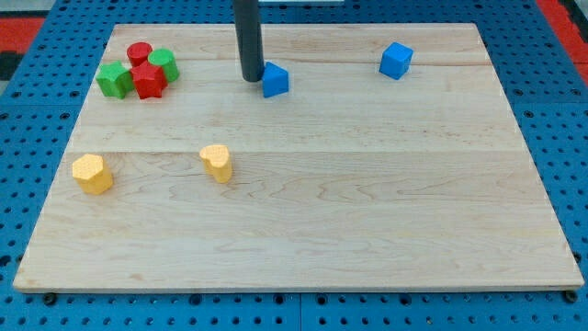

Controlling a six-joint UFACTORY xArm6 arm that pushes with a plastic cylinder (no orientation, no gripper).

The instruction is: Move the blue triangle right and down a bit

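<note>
Board: pale wooden table top (pixel 303 221) on a blue perforated base (pixel 28 119).
Rod: dark, upright, entering from the view's top; it carries no jaws, so there is no open or closed state to tell.
My tip (pixel 250 79): just beside the blue triangle (pixel 275 81), at its 9 o'clock, seemingly touching.
Blue triangle: upper middle of the board.
Blue cube (pixel 396 61): 3 o'clock of the triangle, well apart.
Cluster, at the triangle's 9 o'clock: red cylinder (pixel 140 52), green cylinder (pixel 163 63), red star-like block (pixel 148 81), green cube (pixel 114 80), packed together.
Yellow heart (pixel 217 162): 7 o'clock of the triangle.
Yellow block (pixel 92 174): 9 o'clock of the heart.
</note>
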